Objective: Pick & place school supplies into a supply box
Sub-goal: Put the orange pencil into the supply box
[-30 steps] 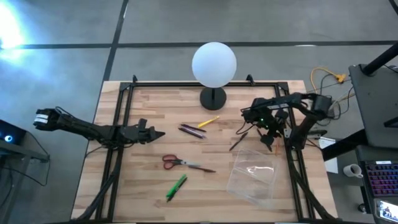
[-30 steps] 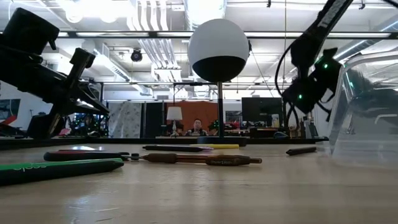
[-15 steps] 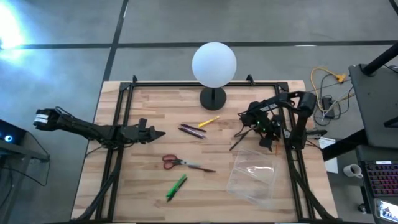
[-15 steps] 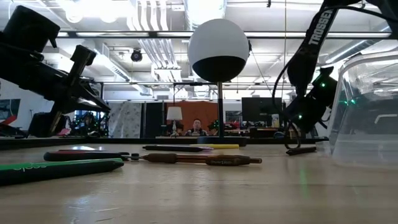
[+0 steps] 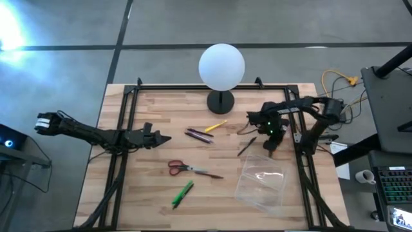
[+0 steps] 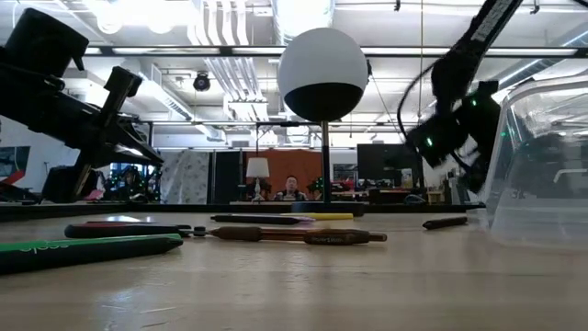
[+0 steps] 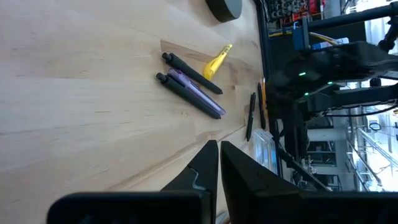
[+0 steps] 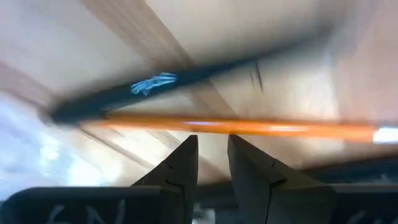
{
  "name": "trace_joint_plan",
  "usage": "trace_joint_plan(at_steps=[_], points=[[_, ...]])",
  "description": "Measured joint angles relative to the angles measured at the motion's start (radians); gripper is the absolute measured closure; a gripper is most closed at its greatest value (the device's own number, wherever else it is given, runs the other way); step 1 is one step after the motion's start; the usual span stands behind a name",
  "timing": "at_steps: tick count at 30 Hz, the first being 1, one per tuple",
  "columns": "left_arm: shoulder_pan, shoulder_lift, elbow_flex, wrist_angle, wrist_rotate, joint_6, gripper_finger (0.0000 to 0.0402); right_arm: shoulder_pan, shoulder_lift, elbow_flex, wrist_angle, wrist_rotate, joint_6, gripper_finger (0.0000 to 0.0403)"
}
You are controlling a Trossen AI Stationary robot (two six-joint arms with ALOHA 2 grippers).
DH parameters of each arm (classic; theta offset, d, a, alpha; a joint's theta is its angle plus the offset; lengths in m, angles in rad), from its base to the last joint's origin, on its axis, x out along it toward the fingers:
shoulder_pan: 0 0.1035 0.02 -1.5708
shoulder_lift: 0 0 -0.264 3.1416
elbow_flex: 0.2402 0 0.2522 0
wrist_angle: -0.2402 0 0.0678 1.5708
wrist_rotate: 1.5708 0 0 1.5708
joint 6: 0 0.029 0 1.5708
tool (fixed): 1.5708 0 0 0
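R gripper point(image 5: 271, 140) above dark pen point(image 5: 246, 147)

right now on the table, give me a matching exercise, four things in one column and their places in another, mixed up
Things:
1. scissors
2. green marker
3. lamp
4. clear box

Places:
A. far edge of the table, middle
B. near right part of the table
C. nearest the front edge, left of the box
D. middle of the table, just beyond the marker

Pairs: 1-D, 2-C, 3-A, 4-B
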Motion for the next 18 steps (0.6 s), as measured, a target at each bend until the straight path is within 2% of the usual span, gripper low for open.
trace_joint_plan(at_steps=[6, 9, 14, 18], points=[[0.000, 0.000, 0.000, 0.000, 0.000, 0.000, 0.0399, 0.000, -0.276, 0.057, 0.153, 0.032, 0.061, 0.0331], [0.000, 0.000, 0.000, 0.000, 0.000, 0.000, 0.0399, -0.002, -0.377, 0.086, 0.139, 0.054, 0.132, 0.0332], [0.000, 0.000, 0.000, 0.000, 0.000, 0.000, 0.0399, -0.014, -0.368, 0.079, -0.093, 0.038, 0.249, 0.0332], [0.000, 0.000, 0.000, 0.000, 0.000, 0.000, 0.0399, -0.010, -0.294, 0.023, -0.121, -0.050, 0.292, 0.0332]])
